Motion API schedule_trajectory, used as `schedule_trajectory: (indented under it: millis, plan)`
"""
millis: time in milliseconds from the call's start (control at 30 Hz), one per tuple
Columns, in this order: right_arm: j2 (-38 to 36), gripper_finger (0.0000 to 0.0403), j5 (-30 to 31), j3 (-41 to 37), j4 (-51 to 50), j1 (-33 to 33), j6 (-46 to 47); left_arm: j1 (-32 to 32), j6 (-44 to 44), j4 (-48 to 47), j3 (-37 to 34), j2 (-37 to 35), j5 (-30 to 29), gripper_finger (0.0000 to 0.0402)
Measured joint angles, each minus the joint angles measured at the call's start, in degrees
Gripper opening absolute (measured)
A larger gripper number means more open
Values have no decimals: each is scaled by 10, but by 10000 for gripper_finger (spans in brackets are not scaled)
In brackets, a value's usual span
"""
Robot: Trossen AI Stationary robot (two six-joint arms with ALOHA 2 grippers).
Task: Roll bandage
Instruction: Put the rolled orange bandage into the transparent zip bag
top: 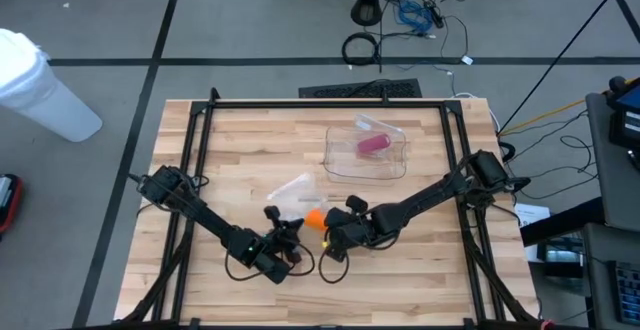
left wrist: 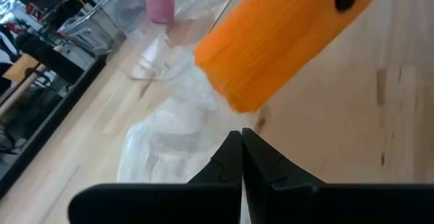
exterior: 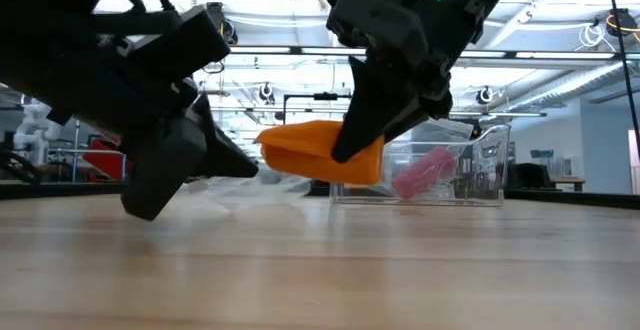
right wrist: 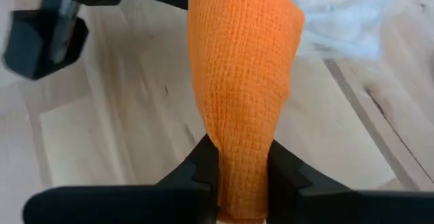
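An orange bandage (top: 315, 217) hangs in the air over the table's near middle, held by my right gripper (right wrist: 242, 178), which is shut on it. In the low view the bandage (exterior: 318, 152) is clear of the wood. My left gripper (left wrist: 242, 153) is shut and empty, just to the left of the bandage (left wrist: 285, 44), pointing at it without touching it. A crumpled clear wrapper (top: 290, 190) lies flat on the table behind the grippers. My right gripper pinches the bandage's near end (right wrist: 241, 159) between its two fingers. The fingers (exterior: 352, 130) slant down from the table's right side. The bandage reaches forward past the fingertips toward my left gripper, flattened where it is pinched, roughly level and lifted clear of the table.
A clear plastic box (top: 367, 150) holding a pink roll (top: 373, 145) stands at the far middle of the table. A black frame (top: 330, 103) runs along the far edge and the sides. Bare wood lies at the near left and near right.
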Motion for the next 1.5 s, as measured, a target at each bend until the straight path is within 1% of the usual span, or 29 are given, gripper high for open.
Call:
schedule_trajectory:
  millis: [100,233,433,567,867,967,1167,1233,1400,1500]
  plan:
    - [1,59,5,0,5,-1,-1,0,-1,7,5,-3,1,0]
    - [1,59,46,0,6,4,-9,0,-18,5,15,-24,-1,0]
    - [1,59,84,0,5,14,-10,-10,-45,-2,16,-57,-31,0]
    - [1,59,86,0,3,26,-7,-10,-46,4,16,-62,-43,0]
    - [1,59,86,0,-9,36,3,-2,-45,29,16,-62,-44,0]
    - [1,59,86,0,-9,34,3,2,-45,48,16,-62,-23,0]
    - [1,59,85,0,-10,15,23,21,-50,61,16,-60,81,0]
    - [1,59,78,0,-10,8,32,25,-59,60,16,-59,90,0]
    - [1,59,8,0,-12,-9,36,26,-60,61,16,-58,97,0]
    - [1,59,-5,0,-24,-11,39,26,-60,66,16,-58,97,0]
